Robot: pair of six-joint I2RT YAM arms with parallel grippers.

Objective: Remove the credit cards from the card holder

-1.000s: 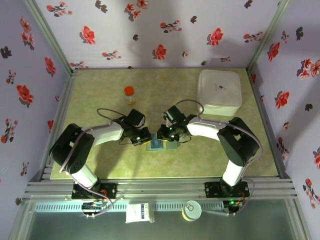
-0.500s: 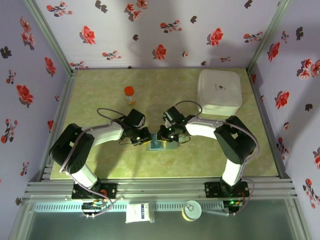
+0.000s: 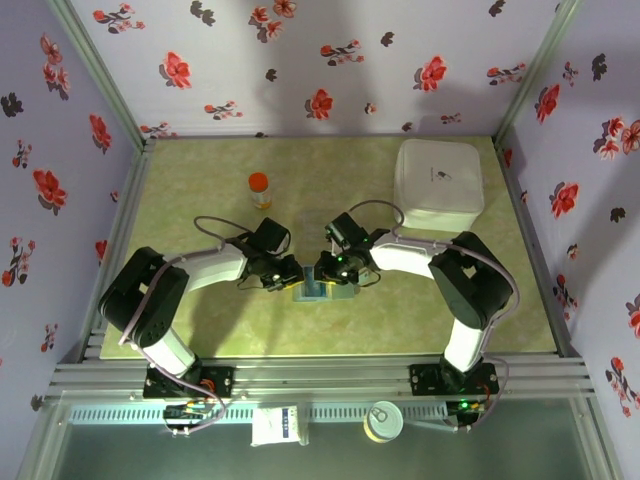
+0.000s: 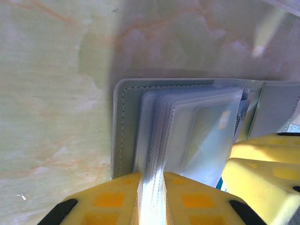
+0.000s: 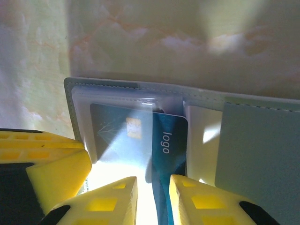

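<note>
Sleeves: why is the left gripper [image 4: 150,187] clamped on the clear stack of the card holder [image 4: 123,126]?

To pin it open on the worktop [image 4: 47,70], I'd judge. The right gripper [image 5: 152,187] straddles a blue credit card [image 5: 168,140]. Whether it pinches, I cannot tell.

And the white box [image 3: 440,185] beyond?

Well apart, idle.

Flowered lilac walls [image 3: 330,60] enclose a green marbled table [image 3: 200,180].

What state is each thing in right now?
Card holder: open flat on table.
Clear sleeves: pinched by left gripper.
Blue card: partly out of sleeve, between right gripper fingers; grip unclear.
Bottle: upright, capped.
White box: closed.
</note>
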